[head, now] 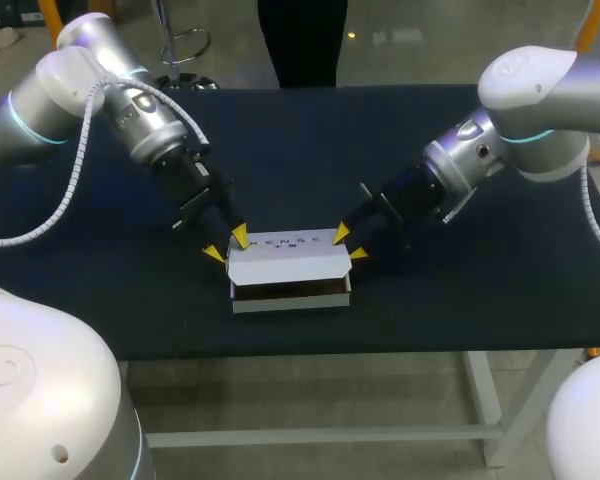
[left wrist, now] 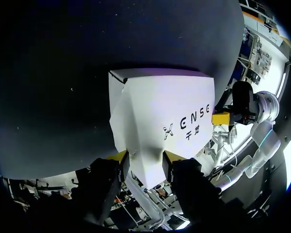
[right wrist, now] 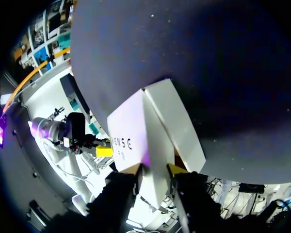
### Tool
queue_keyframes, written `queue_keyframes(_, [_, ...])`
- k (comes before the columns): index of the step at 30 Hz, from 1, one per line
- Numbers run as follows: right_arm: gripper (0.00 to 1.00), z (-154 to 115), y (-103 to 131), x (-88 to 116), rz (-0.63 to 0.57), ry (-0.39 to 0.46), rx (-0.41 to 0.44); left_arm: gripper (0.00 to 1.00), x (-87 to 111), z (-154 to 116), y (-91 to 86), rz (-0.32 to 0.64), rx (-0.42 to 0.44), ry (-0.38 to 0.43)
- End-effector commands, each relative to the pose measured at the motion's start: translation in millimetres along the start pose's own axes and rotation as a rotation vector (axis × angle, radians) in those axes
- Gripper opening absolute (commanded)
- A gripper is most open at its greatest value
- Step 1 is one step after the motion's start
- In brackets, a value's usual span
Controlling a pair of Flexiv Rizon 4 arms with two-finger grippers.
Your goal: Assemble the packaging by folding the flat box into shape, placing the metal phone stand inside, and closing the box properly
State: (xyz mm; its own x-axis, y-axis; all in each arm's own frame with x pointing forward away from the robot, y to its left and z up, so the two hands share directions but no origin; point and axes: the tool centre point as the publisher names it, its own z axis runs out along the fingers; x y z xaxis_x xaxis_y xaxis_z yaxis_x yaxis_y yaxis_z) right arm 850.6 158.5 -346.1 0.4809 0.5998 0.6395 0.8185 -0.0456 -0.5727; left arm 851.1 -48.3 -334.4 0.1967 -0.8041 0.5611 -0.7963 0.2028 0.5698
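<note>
White cardboard box (head: pixel 285 262), front open, on dark counter (head: pixel 300 150), left claw (head: pixel 226 245) pinching its left end, right claw (head: pixel 350 244) pinching its right end

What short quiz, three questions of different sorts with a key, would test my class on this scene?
1. True or false: the left gripper and the right gripper are at opposite ends of the white box.
2. The box rests on: A) a dark table; B) a red tray; C) a wooden shelf.
3. Is the metal phone stand visible?
Key: 1 true; 2 A; 3 no.
</note>
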Motion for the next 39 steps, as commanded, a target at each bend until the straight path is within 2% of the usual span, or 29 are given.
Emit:
queue_keyframes(1, [0.36, -0.1, 2.8, 0.2, -0.002, 0.003, 0.010, 0.48, 1.4, 3.3, 3.3, 0.009, 0.021, 0.001])
queue_keyframes(6, [0.36, -0.7, 2.7, 0.5, -0.003, 0.004, 0.013, 0.47, 2.6, 4.3, 2.5, 0.017, 0.042, 0.011])
queue_keyframes(39, [0.36, -3.7, 0.5, 7.5, -0.015, -0.005, 0.032, 0.46, 7.7, -0.7, 4.4, 0.004, 0.043, 0.030])
